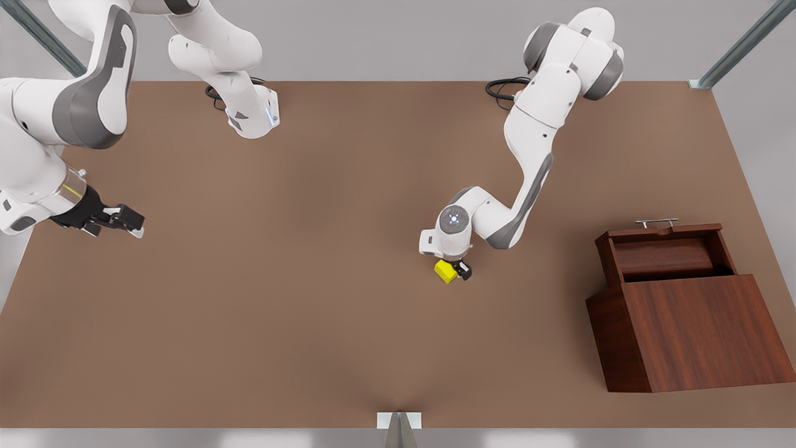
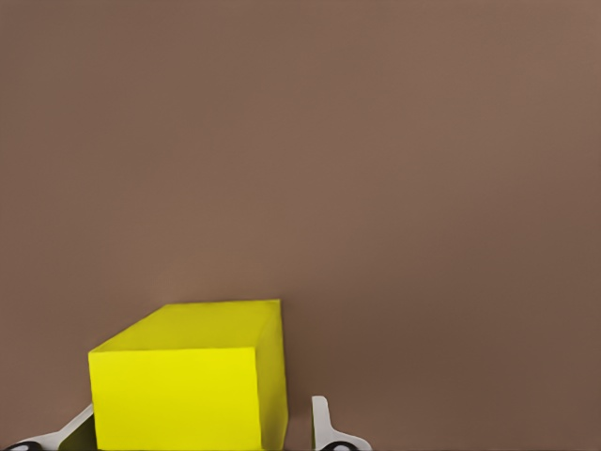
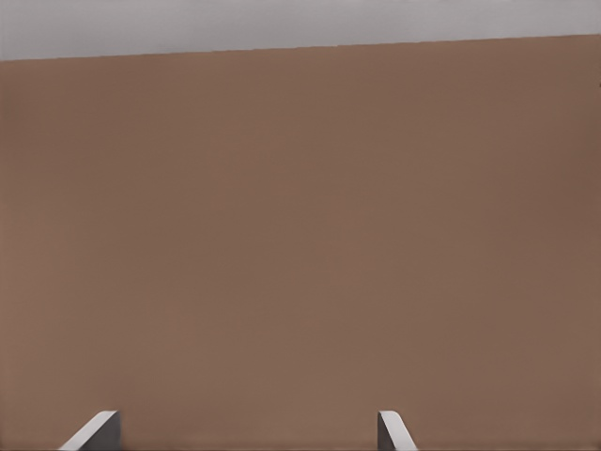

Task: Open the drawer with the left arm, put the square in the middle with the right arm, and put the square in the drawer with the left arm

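Note:
The yellow square rests on the brown tabletop near the middle. My left gripper hangs straight down over it, open, its fingers on either side of the square; one fingertip stands a small gap off the cube's side. The drawer is pulled out of the top of the dark wooden cabinet, its silver handle on the far side, and nothing lies in it. My right gripper waits open above the table at the front view's left, holding nothing.
The cabinet fills the table's near corner at the front view's right. Both arm bases stand along the far edge. Bare tabletop stretches between the two grippers.

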You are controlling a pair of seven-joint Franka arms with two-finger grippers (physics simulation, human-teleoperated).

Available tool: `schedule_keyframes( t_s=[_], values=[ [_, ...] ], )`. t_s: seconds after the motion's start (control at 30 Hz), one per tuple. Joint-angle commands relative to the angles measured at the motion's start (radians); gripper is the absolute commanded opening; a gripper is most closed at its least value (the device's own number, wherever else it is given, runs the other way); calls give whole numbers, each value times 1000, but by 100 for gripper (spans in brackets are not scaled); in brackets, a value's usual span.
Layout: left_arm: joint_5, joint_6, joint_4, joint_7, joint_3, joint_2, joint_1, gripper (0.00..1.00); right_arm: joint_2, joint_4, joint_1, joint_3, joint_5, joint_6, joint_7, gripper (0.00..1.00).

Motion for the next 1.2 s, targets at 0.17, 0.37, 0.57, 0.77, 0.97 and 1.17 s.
schedule_keyframes(
  t_s=[0.17,0.37,0.57,0.77,0.97,1.17],
  values=[
    [1,2,0,-2,4,7,-1,99,-3,2,-11,0,3,-1,0,100],
    [1,9,0,-3,4,15,-2,80,1,2,-10,0,3,3,-2,100],
    [1,5,0,-6,4,12,-2,79,3,2,-10,1,3,3,0,100],
    [1,5,0,-12,4,12,-2,74,0,2,-13,0,3,3,0,100],
    [1,4,3,-14,4,10,-2,72,1,2,-11,1,5,3,0,100],
    [1,-25,8,-11,4,-20,-2,70,1,2,-11,0,5,3,0,100]
  ],
)
